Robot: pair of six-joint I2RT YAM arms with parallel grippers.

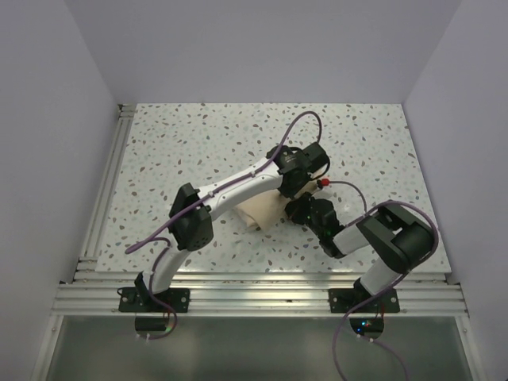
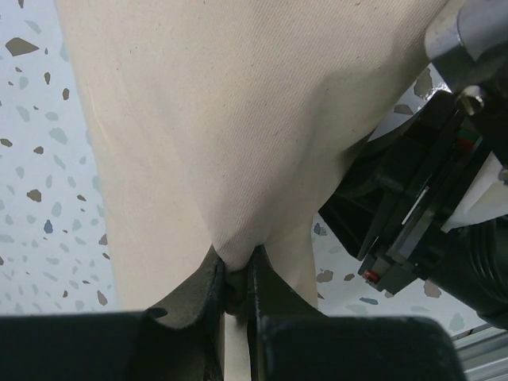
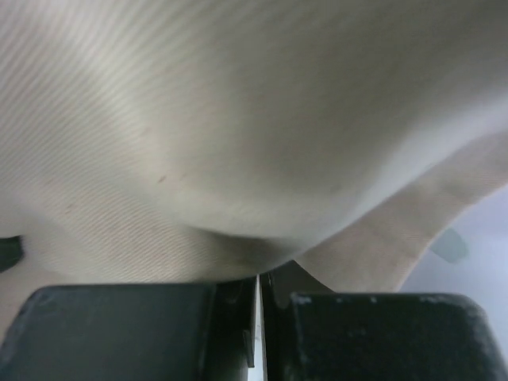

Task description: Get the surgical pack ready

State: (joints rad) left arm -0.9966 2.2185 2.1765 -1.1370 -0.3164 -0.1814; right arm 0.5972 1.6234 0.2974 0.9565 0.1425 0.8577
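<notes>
The surgical pack shows as tan cloth (image 1: pixel 260 213) lying between the two arms, mostly hidden under them in the top view. It fills the left wrist view (image 2: pixel 238 119) and the right wrist view (image 3: pixel 238 119). No tray or packets show. My left gripper (image 1: pixel 291 188) reaches in from above, and its jaws (image 2: pixel 236 266) are shut on a raised pinch of the cloth. My right gripper (image 1: pixel 302 208) sits at the cloth's right side. Its jaws (image 3: pixel 259 274) are shut with the cloth drawn down into their tips. The right gripper's black body (image 2: pixel 413 222) stands close beside the left one.
The speckled white table top (image 1: pixel 198 143) is bounded by an aluminium rail along the left (image 1: pixel 103 198) and a rail frame at the near edge (image 1: pixel 262 290). Plain walls close in the back and both sides. Purple cables (image 1: pixel 305 119) loop over the arms.
</notes>
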